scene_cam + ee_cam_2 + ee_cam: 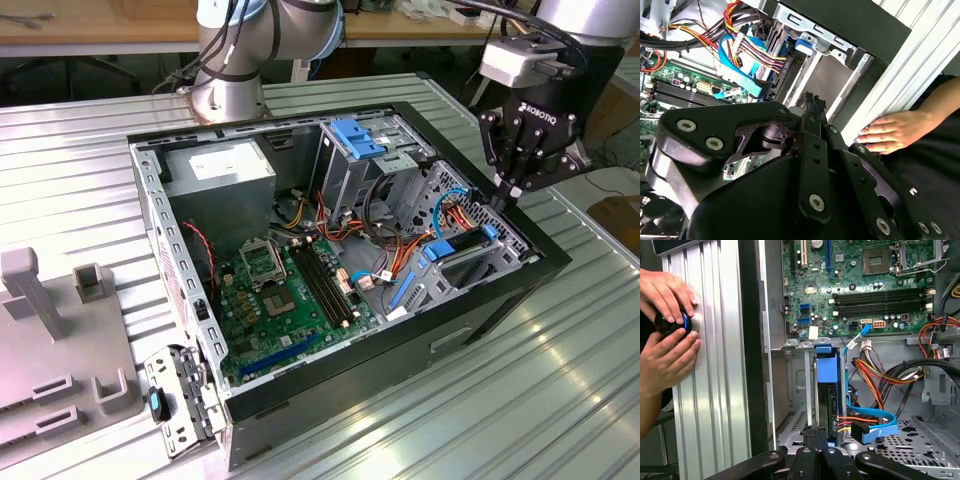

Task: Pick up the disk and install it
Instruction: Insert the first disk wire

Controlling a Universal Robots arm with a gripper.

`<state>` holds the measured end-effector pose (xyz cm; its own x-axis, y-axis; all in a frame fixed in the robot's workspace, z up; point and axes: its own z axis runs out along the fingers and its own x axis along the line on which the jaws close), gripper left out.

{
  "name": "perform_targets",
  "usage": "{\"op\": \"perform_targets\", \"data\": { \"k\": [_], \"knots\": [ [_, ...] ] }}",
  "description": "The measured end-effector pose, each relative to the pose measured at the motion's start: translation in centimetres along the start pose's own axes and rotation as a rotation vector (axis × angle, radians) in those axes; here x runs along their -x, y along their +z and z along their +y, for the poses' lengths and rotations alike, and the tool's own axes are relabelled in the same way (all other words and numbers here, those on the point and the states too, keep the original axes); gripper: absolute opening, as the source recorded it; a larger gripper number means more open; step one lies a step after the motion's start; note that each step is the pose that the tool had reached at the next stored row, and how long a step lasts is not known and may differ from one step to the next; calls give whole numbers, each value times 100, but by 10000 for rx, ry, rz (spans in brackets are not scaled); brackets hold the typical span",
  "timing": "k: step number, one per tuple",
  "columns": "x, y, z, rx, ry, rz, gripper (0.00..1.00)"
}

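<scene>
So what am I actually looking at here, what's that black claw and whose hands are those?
The black claw is the robot arm's gripper. The exterior view is filmed from off the arm; both wrist views come from cameras riding on the arm. An opened computer case lies on a ribbed metal table, its green motherboard exposed. The gripper's fingertips are closed and sit at the drive bay, right by the disk, which stands on edge in its blue carrier among coloured cables. Whether they pinch it is hard to tell. The hands are a person's, holding a round black knob on the table beside the case.
</scene>
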<state>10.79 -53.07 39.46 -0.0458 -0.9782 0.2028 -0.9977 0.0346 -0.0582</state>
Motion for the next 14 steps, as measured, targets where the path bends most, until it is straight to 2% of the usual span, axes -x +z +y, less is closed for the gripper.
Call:
{"op": "perform_targets", "data": {
  "k": [3,9,12,13,14],
  "knots": [
    [31,-37,-1,7,-2,0,11],
    [228,-80,6,11,-3,-2,11],
    [285,-92,8,29,-6,1,11],
    [299,-95,8,34,-7,1,11],
    [306,-94,8,35,-8,1,17]
  ]
}}
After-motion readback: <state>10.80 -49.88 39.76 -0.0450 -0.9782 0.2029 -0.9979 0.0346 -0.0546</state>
